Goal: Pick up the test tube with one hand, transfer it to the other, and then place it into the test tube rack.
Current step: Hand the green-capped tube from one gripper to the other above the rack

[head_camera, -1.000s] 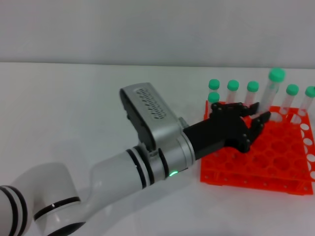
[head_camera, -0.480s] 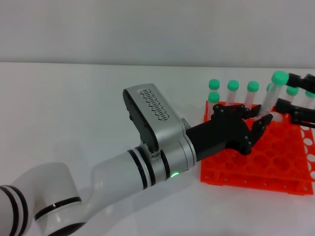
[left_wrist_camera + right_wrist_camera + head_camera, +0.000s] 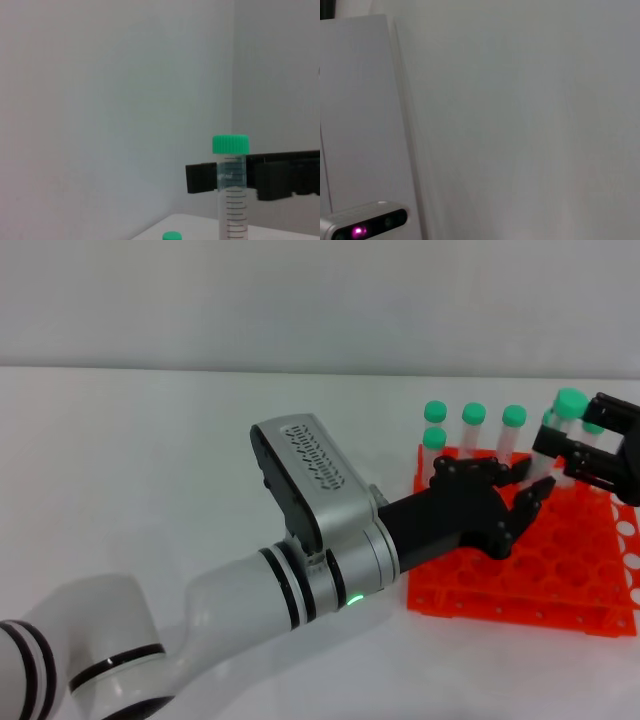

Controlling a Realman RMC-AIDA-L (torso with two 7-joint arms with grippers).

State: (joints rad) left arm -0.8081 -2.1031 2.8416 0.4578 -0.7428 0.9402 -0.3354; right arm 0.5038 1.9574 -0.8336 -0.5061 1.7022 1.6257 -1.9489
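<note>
Green-capped test tube (image 3: 556, 436) is held by left gripper (image 3: 508, 502) above the rack (image 3: 520, 560); right gripper (image 3: 590, 452), seemingly open, must close next.

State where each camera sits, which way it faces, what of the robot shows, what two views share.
Head view: on the head, looking down; shows left arm, left pincer gripping the test tube over the orange rack, right pincer at it.
Left wrist view: on the left wrist, facing a wall; only the right pincer shows.
Right wrist view: on the right wrist, facing a white panel; left arm's wrist camera shows at bottom left.
Shared: head and left wrist views show the test tube and right pincer.
</note>
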